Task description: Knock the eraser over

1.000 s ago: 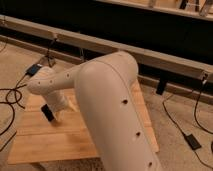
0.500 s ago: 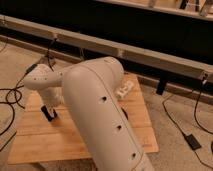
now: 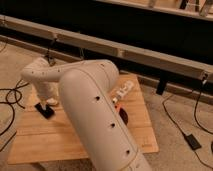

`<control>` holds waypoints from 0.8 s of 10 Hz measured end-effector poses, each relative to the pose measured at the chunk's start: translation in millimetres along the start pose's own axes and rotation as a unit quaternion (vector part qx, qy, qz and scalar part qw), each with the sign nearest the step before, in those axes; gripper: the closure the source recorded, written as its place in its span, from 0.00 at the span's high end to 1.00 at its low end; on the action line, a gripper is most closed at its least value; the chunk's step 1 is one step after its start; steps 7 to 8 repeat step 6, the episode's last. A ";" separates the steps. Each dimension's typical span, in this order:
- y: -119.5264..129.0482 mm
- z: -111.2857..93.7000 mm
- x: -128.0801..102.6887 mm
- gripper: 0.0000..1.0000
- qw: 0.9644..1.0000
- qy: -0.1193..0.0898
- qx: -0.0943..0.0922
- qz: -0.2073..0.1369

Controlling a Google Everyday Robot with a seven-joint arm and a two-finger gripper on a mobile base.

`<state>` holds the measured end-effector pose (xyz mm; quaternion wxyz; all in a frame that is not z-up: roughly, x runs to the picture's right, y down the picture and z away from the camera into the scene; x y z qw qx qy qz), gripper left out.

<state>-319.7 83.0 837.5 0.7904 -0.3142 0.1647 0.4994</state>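
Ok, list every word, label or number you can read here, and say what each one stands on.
No text can be read anywhere.
Pale oblong on the wooden table: dark marks on it, too blurred to read.
Eraser: plain black, no lettering shows.
Arm: only dark dots, no lettering.
Gripper: down at the eraser, no label shows.
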 end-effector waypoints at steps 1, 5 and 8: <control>0.7 -1.8 -0.7 0.65 1.000 0.002 -0.007 -0.005; -4.5 -18.6 21.0 0.65 0.998 0.047 -0.038 -0.028; -1.3 -18.0 21.5 0.65 0.998 0.048 -0.039 -0.030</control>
